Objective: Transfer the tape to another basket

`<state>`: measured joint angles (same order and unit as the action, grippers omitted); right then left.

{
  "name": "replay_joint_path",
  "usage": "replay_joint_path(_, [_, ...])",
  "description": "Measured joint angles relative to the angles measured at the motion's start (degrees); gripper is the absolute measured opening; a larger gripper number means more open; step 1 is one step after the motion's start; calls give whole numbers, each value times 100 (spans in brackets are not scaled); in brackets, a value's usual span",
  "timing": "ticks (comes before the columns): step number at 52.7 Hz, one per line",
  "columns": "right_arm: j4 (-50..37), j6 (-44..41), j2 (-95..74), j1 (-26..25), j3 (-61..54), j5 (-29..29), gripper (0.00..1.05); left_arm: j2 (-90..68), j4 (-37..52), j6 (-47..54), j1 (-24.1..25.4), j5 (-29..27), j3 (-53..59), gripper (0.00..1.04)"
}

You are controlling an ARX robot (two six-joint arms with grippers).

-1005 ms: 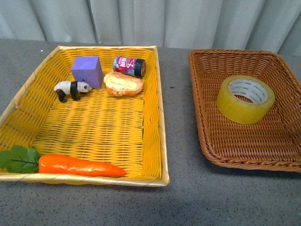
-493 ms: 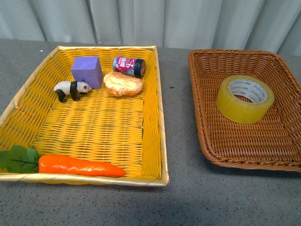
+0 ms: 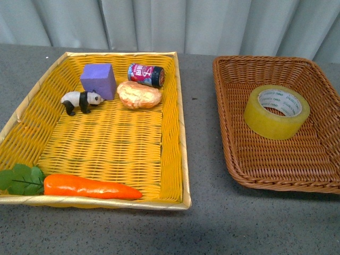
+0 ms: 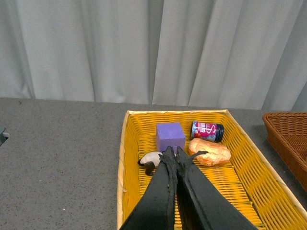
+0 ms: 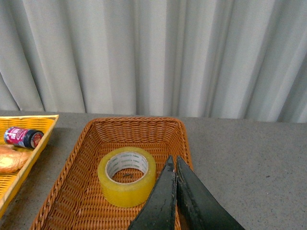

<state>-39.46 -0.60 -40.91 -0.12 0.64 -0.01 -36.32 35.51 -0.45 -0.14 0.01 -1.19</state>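
Observation:
The tape (image 3: 277, 111), a yellowish translucent roll with a pale printed core, lies flat inside the brown wicker basket (image 3: 241, 170) at the right of the front view. The same tape (image 5: 126, 175) sits in that basket (image 5: 72, 187) in the right wrist view, with my right gripper (image 5: 173, 160) shut and empty, held high on the near side, back from the basket. My left gripper (image 4: 172, 150) is shut and empty, held high on the near side, back from the yellow tray (image 4: 122, 182). Neither arm shows in the front view.
The yellow woven tray (image 3: 180, 133) at the left holds a purple block (image 3: 99, 79), a toy panda (image 3: 81, 100), a small can (image 3: 146, 74), a bread roll (image 3: 139, 94) and a carrot (image 3: 87, 187). Grey tabletop (image 3: 204, 138) separates tray and basket. A curtain hangs behind.

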Motion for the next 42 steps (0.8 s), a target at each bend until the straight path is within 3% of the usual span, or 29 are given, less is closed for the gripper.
replay_joint_path(42, [2308,0,2470,0,-37,-2,1,2232,-2127,2,0,-2,4,4])
